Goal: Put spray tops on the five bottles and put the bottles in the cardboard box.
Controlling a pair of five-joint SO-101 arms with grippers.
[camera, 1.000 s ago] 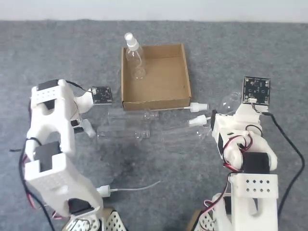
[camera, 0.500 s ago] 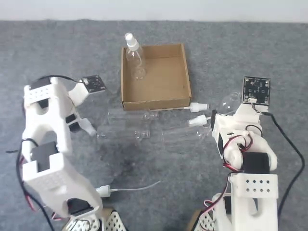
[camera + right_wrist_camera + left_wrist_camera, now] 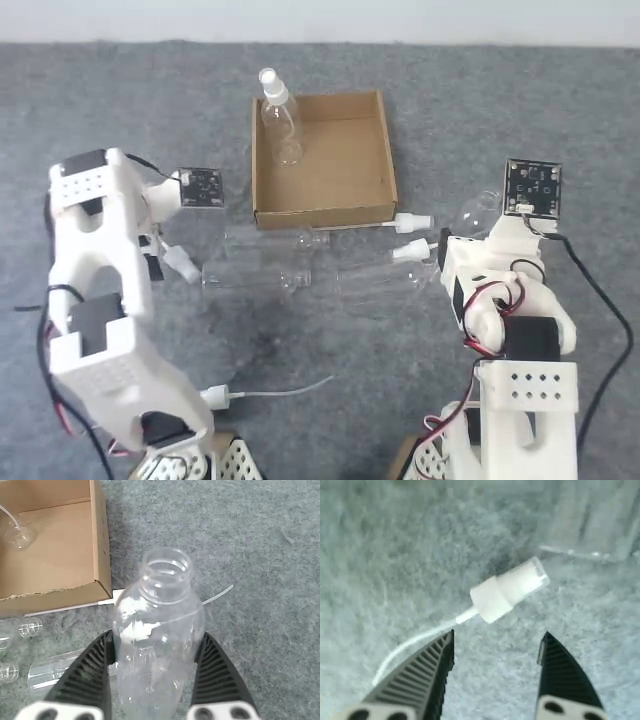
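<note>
High view: brown cardboard box (image 3: pixel 325 213) with one capped clear bottle (image 3: pixel 282 125) leaning in it; uncapped clear plastic bottles (image 3: pixel 255 278) lay beside it. Left wrist view: left gripper (image 3: pixel 498 635) empty, jaws apart; white spray top (image 3: pixel 509 596) lay just ahead, long axis slanting across the gap, tube trailing toward one finger; left arm judged nearer. Right wrist view: right gripper (image 3: pixel 156 641) clamped on open-necked bottle (image 3: pixel 159 615); grip unclear from above.

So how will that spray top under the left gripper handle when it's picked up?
The spray top looks small and plastic, so it is probably light. Its thin tube curves along the carpet, so it will likely flop and dangle. The round body may roll or slip in the open left gripper.
</note>
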